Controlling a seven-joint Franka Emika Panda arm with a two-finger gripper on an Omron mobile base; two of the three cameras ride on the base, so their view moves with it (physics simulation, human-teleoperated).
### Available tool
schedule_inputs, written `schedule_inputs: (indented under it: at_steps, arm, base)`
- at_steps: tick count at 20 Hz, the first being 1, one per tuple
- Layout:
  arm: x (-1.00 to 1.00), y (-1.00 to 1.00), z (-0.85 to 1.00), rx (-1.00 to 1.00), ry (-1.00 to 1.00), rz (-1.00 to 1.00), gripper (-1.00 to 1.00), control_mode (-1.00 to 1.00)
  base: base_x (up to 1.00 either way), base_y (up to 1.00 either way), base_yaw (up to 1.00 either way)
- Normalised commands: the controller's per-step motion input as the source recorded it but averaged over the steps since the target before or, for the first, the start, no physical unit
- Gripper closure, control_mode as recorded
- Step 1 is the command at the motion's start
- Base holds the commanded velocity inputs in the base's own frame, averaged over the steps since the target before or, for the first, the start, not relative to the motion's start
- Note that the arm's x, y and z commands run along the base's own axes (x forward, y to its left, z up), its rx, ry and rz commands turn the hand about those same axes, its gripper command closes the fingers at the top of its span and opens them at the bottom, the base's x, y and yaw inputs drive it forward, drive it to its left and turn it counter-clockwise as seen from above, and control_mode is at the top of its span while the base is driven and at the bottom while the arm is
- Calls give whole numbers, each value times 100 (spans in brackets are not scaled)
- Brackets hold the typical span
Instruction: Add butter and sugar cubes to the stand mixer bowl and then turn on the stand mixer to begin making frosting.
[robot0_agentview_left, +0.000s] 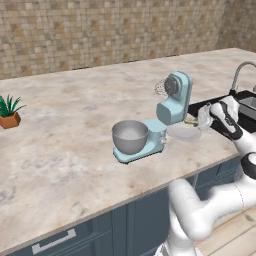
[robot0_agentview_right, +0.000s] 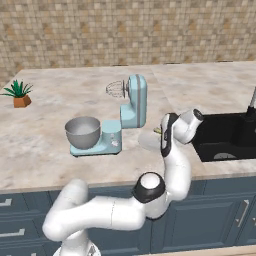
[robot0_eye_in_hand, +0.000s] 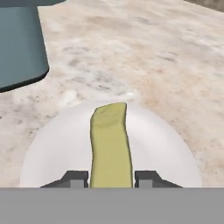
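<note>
Gripper: the gripper (robot0_eye_in_hand: 111, 177) is closing its two dark fingertips (robot0_eye_in_hand: 75, 178) against either side of the butter (robot0_eye_in_hand: 110, 146), so it looks like a grip on the stick's near end.
Butter: it is held up above the white plate (robot0_eye_in_hand: 52, 148), pointing toward 12 o'clock in the hand view.
Bowl: the stand mixer bowl (robot0_agentview_left: 130, 136) is sitting on the stand mixer (robot0_agentview_left: 167, 107) base, at about 9 o'clock from the plate (robot0_agentview_left: 184, 132) in the left base view.
Risk: the thin stick may be slipping or swinging out on lifting, since only its end is being pinched.
Risk: the raised whisk is hanging near the carry path.
Hidden: the contact itself is being cut off at the bottom edge; sugar cubes cannot be made out.
</note>
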Motion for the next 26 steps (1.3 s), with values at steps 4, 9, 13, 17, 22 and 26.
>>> schedule_inputs:
  at_steps: [4,9,13,17,22,26]
  arm:
    - [-93,16,63,-10,-29,0,100,-100]
    - [-100,19,51,-13,-35,3,100,-100]
    - [-91,37,41,-19,-37,6,100,-100]
    - [-56,50,51,-16,-29,7,100,-100]
    - [-24,25,40,-27,-20,20,100,-100]
    - [-4,3,34,-34,-11,27,100,-100]
  base:
    - [0,0,0]
    - [0,0,0]
    - [0,0,0]
    - [0,0,0]
    - [0,0,0]
    - [0,0,0]
